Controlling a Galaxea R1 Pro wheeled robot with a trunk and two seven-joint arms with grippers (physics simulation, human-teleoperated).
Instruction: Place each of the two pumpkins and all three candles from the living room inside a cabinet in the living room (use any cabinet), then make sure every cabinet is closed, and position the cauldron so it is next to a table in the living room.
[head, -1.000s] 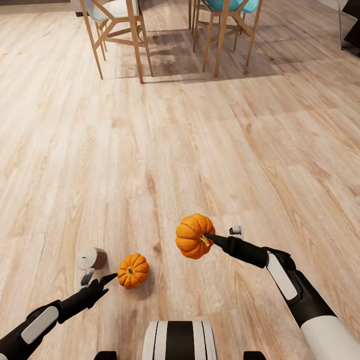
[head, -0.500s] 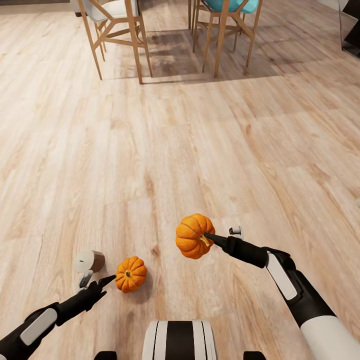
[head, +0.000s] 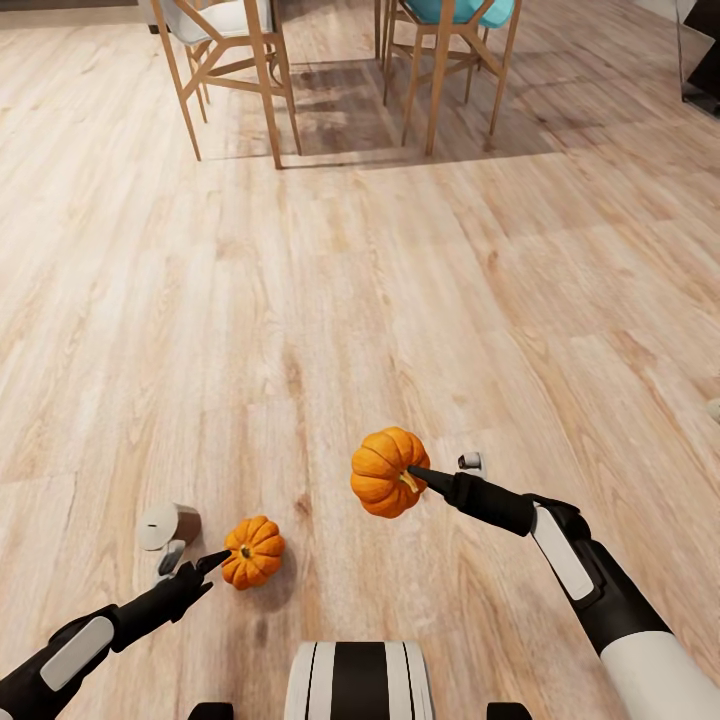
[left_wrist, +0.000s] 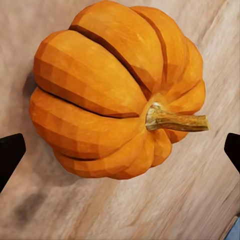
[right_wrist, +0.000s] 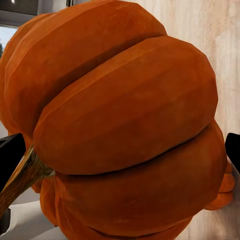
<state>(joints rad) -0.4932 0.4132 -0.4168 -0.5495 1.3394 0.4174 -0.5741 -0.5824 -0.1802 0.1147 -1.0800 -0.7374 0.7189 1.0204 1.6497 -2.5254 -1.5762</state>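
Pumpkin ahead of open left gripper

Head view: floor pumpkin (head: 252, 551) lay at eleven o'clock, touching the left gripper (head: 190, 562); the right gripper (head: 440, 472) held the second pumpkin (head: 385, 471) aloft. A candle (head: 167, 525) stood at eleven o'clock.

Left wrist view: fingers spread wide around it, stem sideways.

Right wrist view: clamped fruit, wooden floor (right_wrist: 220, 30) behind.

- My right claw (head: 432, 477) holds one pumpkin (head: 386, 471) up off the floor (head: 400, 280), ahead of my trunk.
- A second pumpkin (head: 252, 551) lies on the floor to its left and nearer me, just ahead of my left claw (head: 195, 565).
- A candle (head: 166, 525) stands upright left of that pumpkin.
- Two chairs (head: 235, 60) stand far ahead.
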